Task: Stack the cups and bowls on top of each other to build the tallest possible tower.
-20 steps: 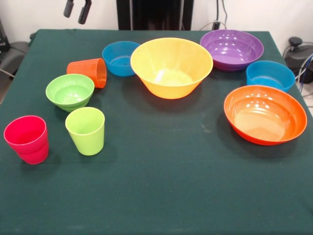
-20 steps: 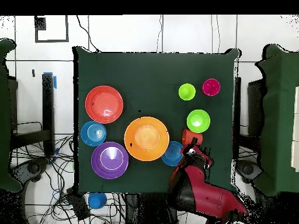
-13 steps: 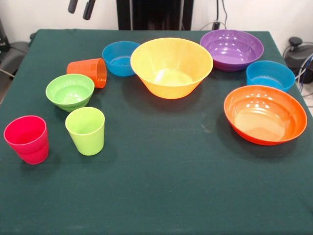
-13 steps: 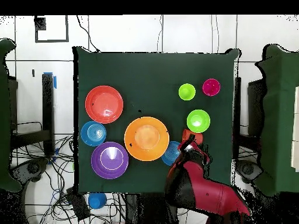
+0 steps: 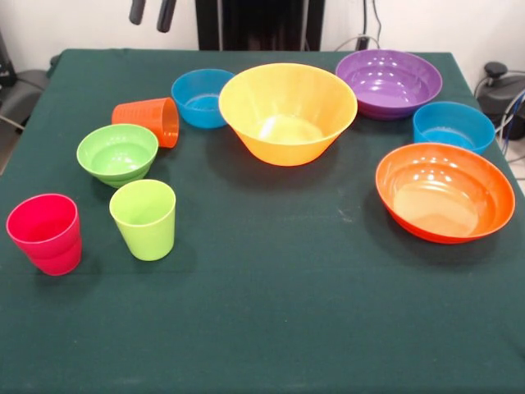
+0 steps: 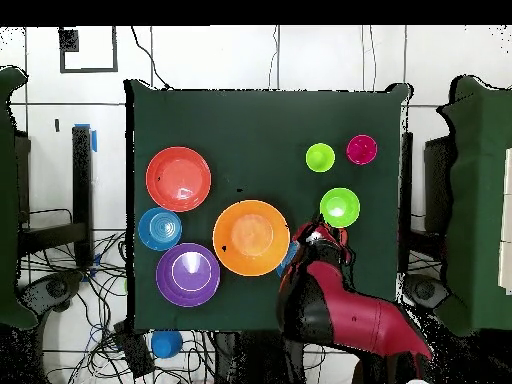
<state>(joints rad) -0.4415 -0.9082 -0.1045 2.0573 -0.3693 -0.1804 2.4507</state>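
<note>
The claw point(image 5: 152, 11) hangs open and empty above the bench's point(image 5: 271, 287) far edge, two dark fingertips apart. Below it the orange cup point(image 5: 148, 120) lies tipped beside a blue bowl point(image 5: 199, 97).

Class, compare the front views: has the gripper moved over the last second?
Yes. The gripper has drifted rightward along the top edge, from above the orange cup toward the blue bowl.

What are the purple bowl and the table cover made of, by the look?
Purple bowl: likely plastic, glossy; bright highlights on its inner wall, uniform colour. Table cover: looks like dark green cloth, matte; no shine, faint woven texture, draped over the table's edges.
</note>
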